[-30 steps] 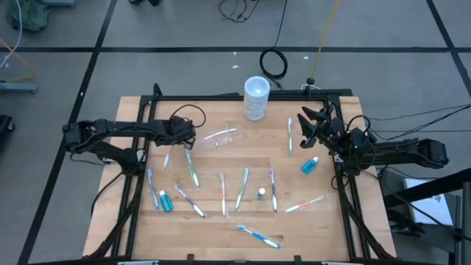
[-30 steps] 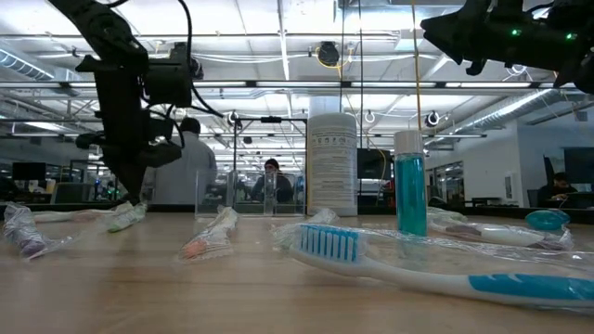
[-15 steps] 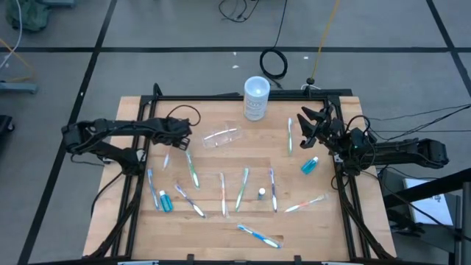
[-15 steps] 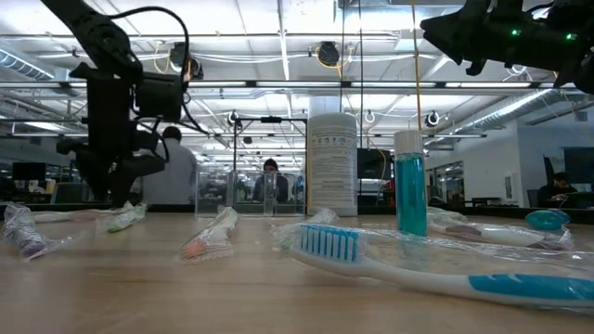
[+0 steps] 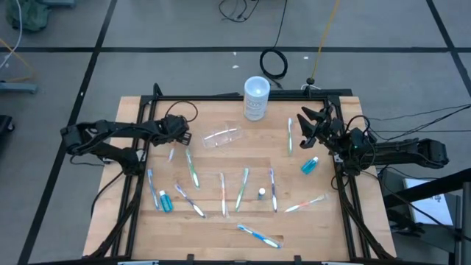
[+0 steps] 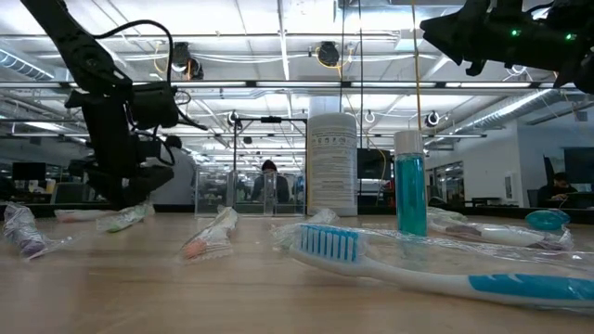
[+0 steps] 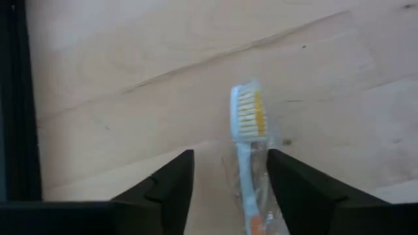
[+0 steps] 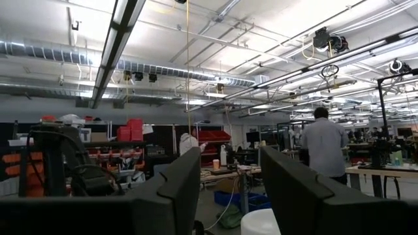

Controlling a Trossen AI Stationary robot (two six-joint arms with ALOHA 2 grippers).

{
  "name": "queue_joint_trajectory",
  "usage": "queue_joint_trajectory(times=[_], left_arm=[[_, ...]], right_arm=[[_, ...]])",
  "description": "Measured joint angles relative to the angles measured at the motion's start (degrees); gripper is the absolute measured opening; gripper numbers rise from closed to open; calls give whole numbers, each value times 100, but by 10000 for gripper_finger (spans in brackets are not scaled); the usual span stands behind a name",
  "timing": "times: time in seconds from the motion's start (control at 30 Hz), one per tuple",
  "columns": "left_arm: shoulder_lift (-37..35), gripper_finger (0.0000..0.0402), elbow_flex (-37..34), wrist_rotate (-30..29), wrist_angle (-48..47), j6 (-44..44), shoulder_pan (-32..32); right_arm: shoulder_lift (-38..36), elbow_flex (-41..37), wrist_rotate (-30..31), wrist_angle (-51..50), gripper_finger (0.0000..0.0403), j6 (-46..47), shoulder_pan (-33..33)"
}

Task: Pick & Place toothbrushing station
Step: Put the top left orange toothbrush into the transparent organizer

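While open, left gripper (image 7: 230, 176) straddles toothbrush (image 7: 247, 130) (table-edge).

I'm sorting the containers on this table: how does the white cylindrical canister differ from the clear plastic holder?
The white cylindrical canister stands upright at the table's far edge, while the clear plastic holder stands upright nearer the middle. The canister is opaque white with a printed label; the holder is see-through, showing the wood beneath it. The canister looks taller and bulkier than the holder. Both sit untouched, apart from either gripper.

White canister (image 5: 256, 98) w/ label at table's (image 5: 324, 221) far edge; black cable coil (image 5: 274, 63) on floor.
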Motion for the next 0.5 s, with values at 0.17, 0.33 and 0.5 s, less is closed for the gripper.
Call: queue_joint_trajectory(times=[0.17,0.33,0.5], left_arm=[[0,102,2,323,68,33,155],[0,18,2,401,130,47,190],[7,21,-6,379,327,134,172]], right_arm=[[0,0,2,2,150,1,0],[2,0,2,2,150,0,0],[0,0,2,4,150,1,0]])
